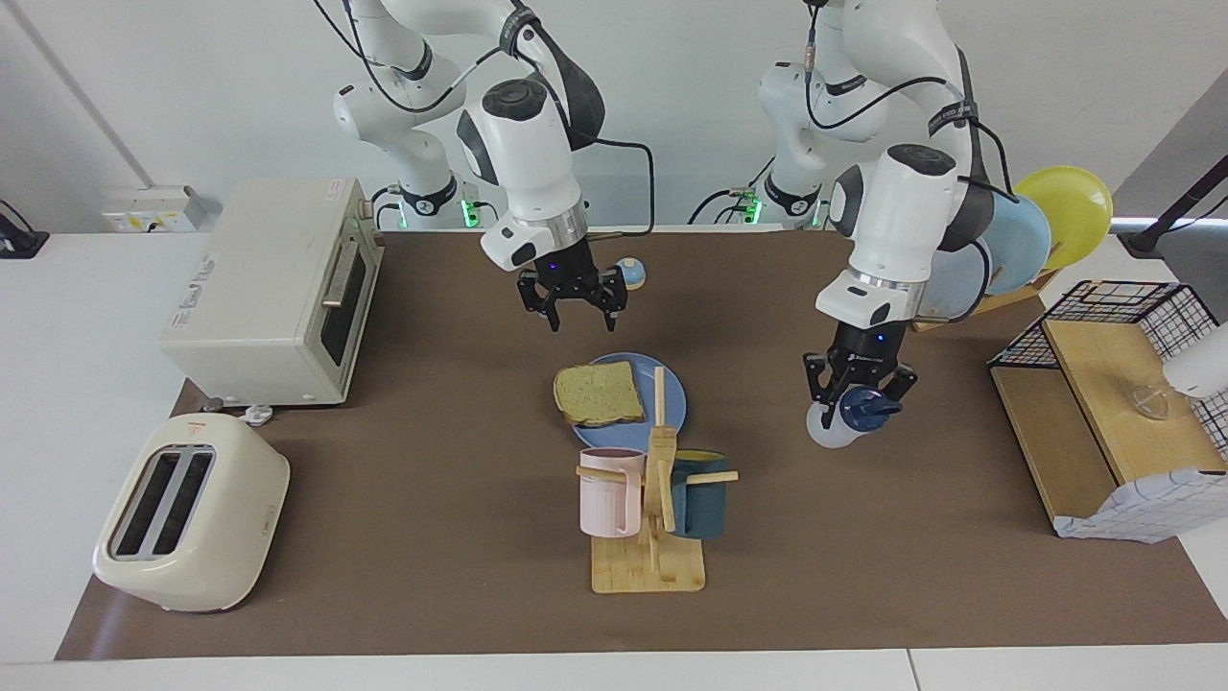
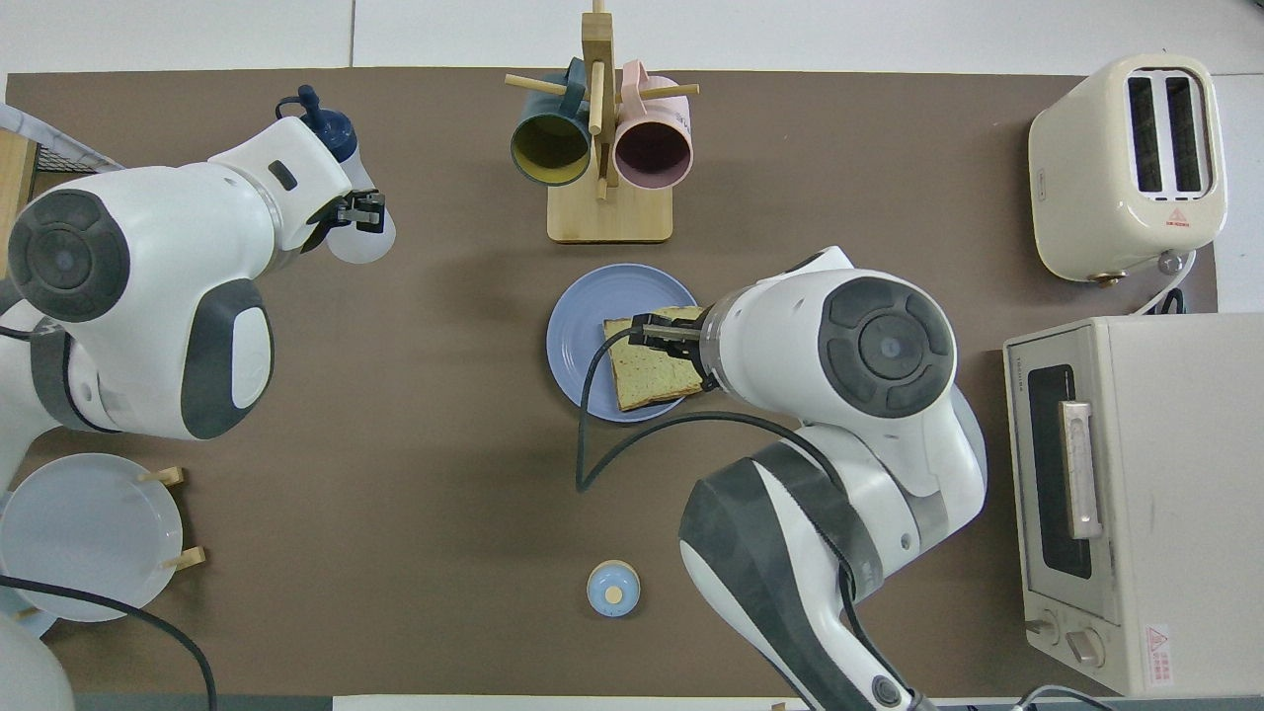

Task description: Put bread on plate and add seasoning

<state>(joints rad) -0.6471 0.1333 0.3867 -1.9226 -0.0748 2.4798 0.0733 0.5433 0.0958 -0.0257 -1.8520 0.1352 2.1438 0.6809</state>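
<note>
Covering the white table [image 1: 58, 384], brown mat [image 1: 432, 499]; pale wall [image 1: 192, 96].

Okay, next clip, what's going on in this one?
The bread already lies on the plate, overhanging the rim toward the right arm's end of the table. The right end effector hangs open above the table, empty, over the plate. The left end effector is shut on the seasoning, holding it tilted above the mat toward the left arm's end, not over the plate. So the bread step looks done and the seasoning has not yet been added.
</note>
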